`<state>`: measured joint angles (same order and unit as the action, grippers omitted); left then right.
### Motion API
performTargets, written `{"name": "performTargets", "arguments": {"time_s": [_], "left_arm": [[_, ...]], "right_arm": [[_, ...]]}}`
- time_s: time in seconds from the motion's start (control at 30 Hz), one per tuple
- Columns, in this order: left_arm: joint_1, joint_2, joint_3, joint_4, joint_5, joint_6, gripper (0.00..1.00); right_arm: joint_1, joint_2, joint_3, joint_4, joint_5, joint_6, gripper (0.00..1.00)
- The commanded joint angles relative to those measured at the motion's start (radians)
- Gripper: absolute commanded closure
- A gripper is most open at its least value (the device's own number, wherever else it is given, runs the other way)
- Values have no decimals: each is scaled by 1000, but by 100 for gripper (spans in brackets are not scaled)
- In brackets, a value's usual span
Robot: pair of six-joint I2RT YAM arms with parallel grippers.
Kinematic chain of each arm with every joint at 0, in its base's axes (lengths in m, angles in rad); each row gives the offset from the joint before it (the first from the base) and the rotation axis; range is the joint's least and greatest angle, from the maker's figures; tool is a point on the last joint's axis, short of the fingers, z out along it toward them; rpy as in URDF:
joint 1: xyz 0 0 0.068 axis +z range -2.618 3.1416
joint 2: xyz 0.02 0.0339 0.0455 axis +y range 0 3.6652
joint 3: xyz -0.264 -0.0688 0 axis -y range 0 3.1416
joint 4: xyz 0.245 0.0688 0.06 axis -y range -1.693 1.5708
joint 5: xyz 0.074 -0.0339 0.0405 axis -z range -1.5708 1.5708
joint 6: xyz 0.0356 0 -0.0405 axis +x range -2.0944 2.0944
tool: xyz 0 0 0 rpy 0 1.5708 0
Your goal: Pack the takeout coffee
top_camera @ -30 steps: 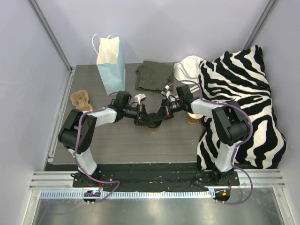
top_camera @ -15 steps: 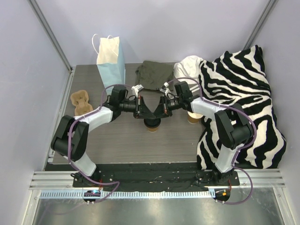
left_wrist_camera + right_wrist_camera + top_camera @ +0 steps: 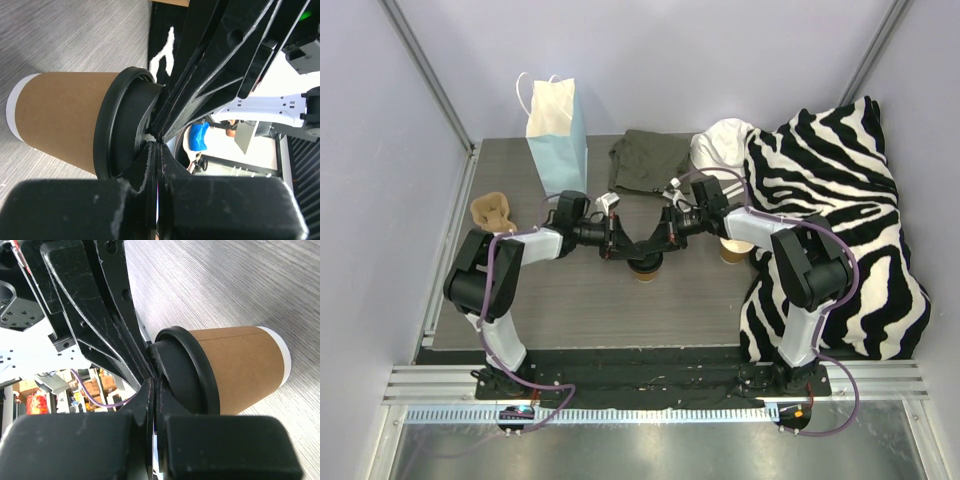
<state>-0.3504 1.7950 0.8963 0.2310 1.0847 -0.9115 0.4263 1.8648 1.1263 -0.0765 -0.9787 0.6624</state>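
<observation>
Pressing from opposite sides, the left gripper (image 3: 626,250) and the right gripper (image 3: 660,247) meet tip to tip on the black lid (image 3: 125,130) of the takeout coffee (image 3: 646,268), which stands upright on the table (image 3: 570,300) midway between the two arms. Both sets of jaws are fully closed, with nothing clasped between them. Their closed tips bear against the lid's top, probably to seat it firmly on the cup before packing. The cup sits just beneath the tips, in neither grip, well apart from the blue paper bag (image 3: 560,140) at the far left.
</observation>
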Motion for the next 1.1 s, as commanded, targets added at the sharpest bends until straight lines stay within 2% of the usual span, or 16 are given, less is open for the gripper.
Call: {"name": "performTargets", "arguments": {"time_s": [0.0,0.2,0.37,0.57,0.9,1.07], "left_arm": [[13,58,4,-202,-135,178,100],[18,6,3,-217,-118,189,100],[13,-54,19,-229,-109,194,100],[7,-56,23,-252,-112,209,100],[7,-25,41,-259,-121,223,100],[4,-32,69,-266,-123,227,100]], "right_arm": [[3,59,16,-97,149,-109,99],[14,-6,94,-135,111,-115,99],[17,-108,139,-62,48,-4,99],[17,-110,32,69,23,94,99],[-20,69,-34,29,75,-23,99],[-23,10,32,-26,57,-50,99]]}}
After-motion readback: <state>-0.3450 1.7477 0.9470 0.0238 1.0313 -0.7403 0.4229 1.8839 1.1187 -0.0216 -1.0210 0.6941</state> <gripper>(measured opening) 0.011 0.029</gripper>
